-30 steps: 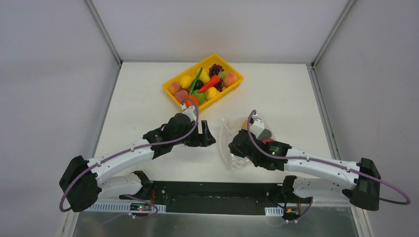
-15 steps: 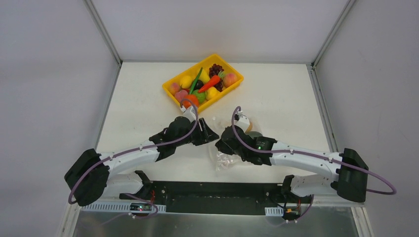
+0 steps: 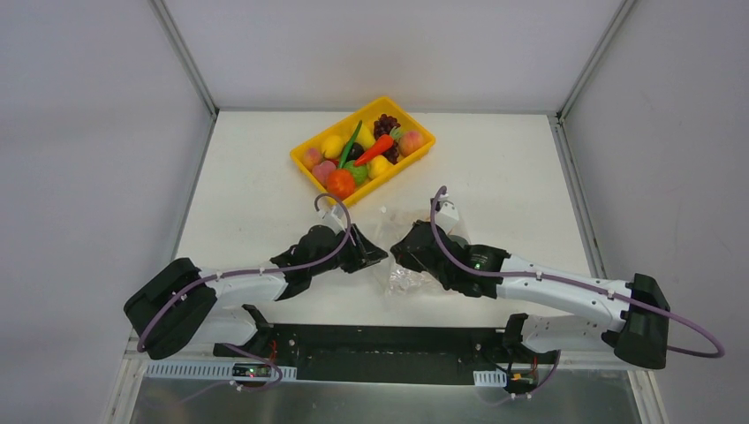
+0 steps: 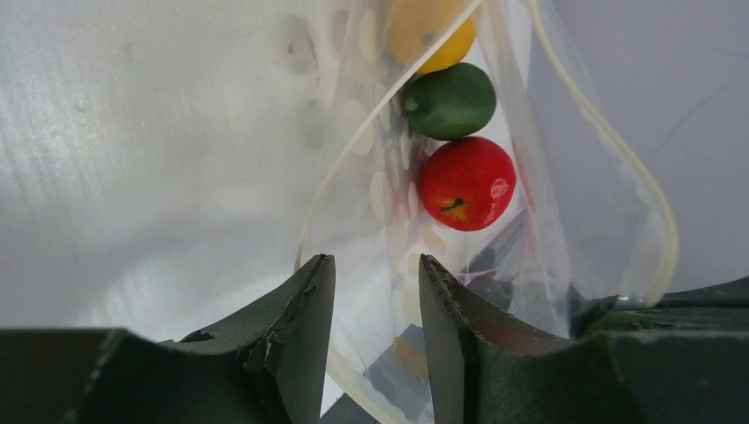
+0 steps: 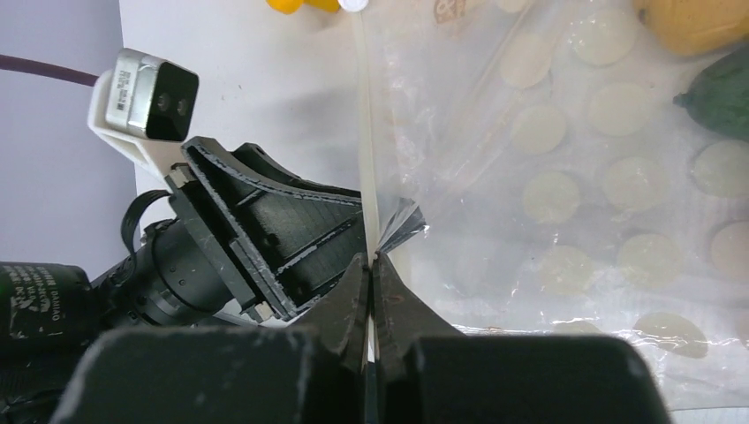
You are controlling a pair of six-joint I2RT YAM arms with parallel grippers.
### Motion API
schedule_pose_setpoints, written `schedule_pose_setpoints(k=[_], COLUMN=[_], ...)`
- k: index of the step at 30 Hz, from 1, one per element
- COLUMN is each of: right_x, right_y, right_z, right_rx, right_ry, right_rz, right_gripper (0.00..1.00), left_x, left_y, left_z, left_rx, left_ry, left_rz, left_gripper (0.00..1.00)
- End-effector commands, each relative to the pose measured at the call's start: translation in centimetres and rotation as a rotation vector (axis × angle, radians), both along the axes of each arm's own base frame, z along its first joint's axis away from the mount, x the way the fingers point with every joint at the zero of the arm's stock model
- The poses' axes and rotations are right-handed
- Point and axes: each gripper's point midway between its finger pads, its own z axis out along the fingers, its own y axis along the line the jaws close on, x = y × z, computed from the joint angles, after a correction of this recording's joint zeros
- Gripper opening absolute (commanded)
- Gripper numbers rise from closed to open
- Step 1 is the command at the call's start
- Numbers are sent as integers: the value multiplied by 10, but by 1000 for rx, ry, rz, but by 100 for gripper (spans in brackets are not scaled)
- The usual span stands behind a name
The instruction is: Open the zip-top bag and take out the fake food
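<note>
Left gripper (image 3: 378, 253) has slid back toward the near edge vs 0.5 s ago, and its forearm lies lower. Right gripper (image 3: 397, 251) has shifted a bit to the R. Zip-top bag (image 3: 402, 281) has stayed between the two.

Top view: both grippers meet nose to nose near the front-centre of the white table (image 3: 512, 177). The bag is crumpled just beside the right wrist, partly hidden by that arm. Yellow tray (image 3: 411, 118) sits well apart at the back, at an angle to the table edges, full of plastic fruit & veg (image 3: 375, 148). Can't tell jaw state from here.

Left wrist: left fingers (image 4: 305, 318) stand apart, w/ the bag's edge & clear film running down thru the gap. Bag mouth gapes toward the cam. Fake food (image 4: 446, 102) sits inside in a row: red ball (image 4: 468, 185) nearest, dark green piece (image 4: 452, 97) touching it behind, yellow-orange fruit (image 4: 430, 31) farthest, cut off by the frame top.

Right wrist: right fingers (image 5: 349, 300) are pressed together, pinching the bag at its white zip strip (image 5: 364, 132). The film bunches to a small peak at the pinch. The left gripper's black fingers sit just beside the strip on the L. Film w/ pale round dots spreads R, w/ the green piece & yellow-orange fruit at the R edge.
</note>
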Motion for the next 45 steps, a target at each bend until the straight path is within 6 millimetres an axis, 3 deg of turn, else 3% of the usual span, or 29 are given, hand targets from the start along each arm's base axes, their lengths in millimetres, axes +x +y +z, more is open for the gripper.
schedule_pose_setpoints(k=[1, 9, 10, 11, 12, 19, 24, 26, 29, 32, 35, 39, 45], right_x=[4, -3, 19, -1, -5, -9, -11, -10, -9, -5, 0, 15, 50], right_y=[3, 19, 7, 21, 24, 34, 30, 22, 0, -26, -45, -81, -137], right_z=[23, 30, 30, 31, 32, 33, 28, 24, 15, 10, 16, 21, 4], right_rx=[55, 97, 98, 101, 104, 110, 99, 75, 7, -40, -40, -73, -109], right_ry=[-36, -34, -37, -36, -36, -31, -29, -25, -12, 31, 41, 66, 138], right_rz=[-14, 48, -24, 47, 61, 83, 68, 42, 1, -29, -38, -93, -196], right_gripper=[0, 0, 0, 0, 0, 0, 0, 1, 20, 30, 40, 51, 60], left_x=[11, 15, 14, 14, 14, 21, 26, 26, 24, 22, 23, 26, 26], left_y=[-14, -49, -54, -59, -63, -86, -90, -85, -76, -66, -59, -53, -53], left_z=[42, 55, 56, 56, 56, 46, 34, 21, 0, -16, -26, -29, -21], left_rx=[-106, -181, -188, -193, -196, -238, -240, -186, -125, -112, -109, -115, -103], left_ry=[-96, -96, -98, -100, -101, -99, -106, -103, -93, -69, -49, -47, -80], left_rz=[5, -57, -65, -71, -77, -65, -45, -35, -24, -8, 4, 11, -6], left_gripper=[41, 45, 46, 48, 49, 53, 56, 57, 57, 57, 57, 57, 60])
